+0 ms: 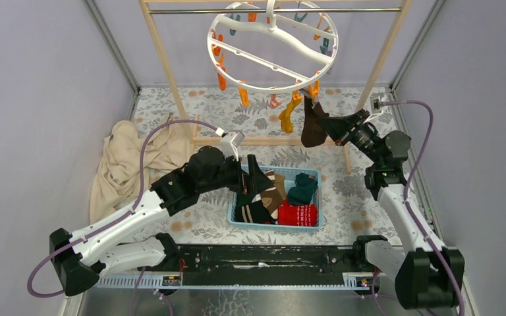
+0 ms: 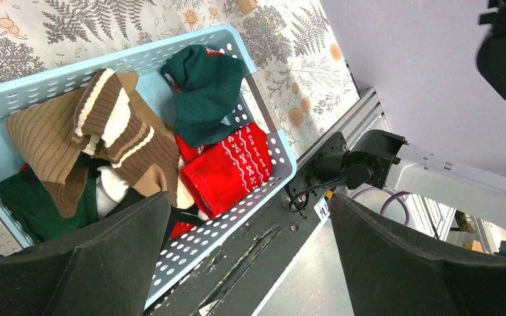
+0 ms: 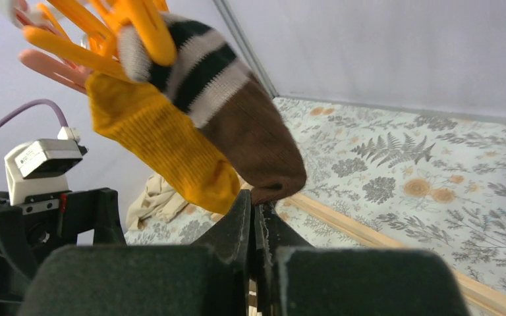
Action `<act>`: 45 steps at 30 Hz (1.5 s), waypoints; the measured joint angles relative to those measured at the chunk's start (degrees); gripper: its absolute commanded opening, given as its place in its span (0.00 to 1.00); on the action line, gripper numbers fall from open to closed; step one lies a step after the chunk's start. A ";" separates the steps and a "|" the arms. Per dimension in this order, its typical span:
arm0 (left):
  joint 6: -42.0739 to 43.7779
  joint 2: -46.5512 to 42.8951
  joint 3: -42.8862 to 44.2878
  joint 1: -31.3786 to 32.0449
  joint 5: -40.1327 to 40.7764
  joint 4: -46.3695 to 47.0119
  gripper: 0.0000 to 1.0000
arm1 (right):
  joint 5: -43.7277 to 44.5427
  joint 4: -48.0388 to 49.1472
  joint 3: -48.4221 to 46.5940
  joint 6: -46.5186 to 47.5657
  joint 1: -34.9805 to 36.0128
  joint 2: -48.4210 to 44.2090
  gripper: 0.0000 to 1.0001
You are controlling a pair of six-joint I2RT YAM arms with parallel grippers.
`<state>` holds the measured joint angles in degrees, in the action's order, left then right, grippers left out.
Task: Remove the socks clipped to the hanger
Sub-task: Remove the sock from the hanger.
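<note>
Hanging brown sock [image 3: 263, 141] seems pinched by right claw [image 3: 255, 209].

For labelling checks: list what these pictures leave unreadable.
- Top view: white round plastic hanger, hook cut off by the upper edge.
- Left wrist view: pale blue plastic basket, near corner hidden behind the left fingers.
- Right wrist view: brown striped-cuff sock, toe tip hidden between the right fingers.

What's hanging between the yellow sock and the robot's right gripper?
A brown sock with a striped cuff, clipped right beside the yellow sock. The right gripper is shut on its toe. The top view shows it.
</note>
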<state>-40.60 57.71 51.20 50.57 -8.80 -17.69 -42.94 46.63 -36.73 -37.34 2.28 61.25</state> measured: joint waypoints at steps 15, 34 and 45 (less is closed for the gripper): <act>-0.90 -0.09 0.50 0.00 0.07 1.16 0.99 | 6.10 -31.54 -5.31 5.68 0.00 -15.91 0.00; -2.40 -1.20 -0.68 1.01 -0.50 10.78 0.99 | -2.75 -36.24 -11.06 -9.11 0.00 -19.26 0.00; -1.44 1.11 -3.32 2.75 -0.83 21.86 0.99 | -8.24 -25.40 -9.33 -24.33 0.00 -16.35 0.00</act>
<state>-42.04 58.83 47.88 53.32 -9.63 4.16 -51.18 21.23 -46.06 -61.67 2.28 44.91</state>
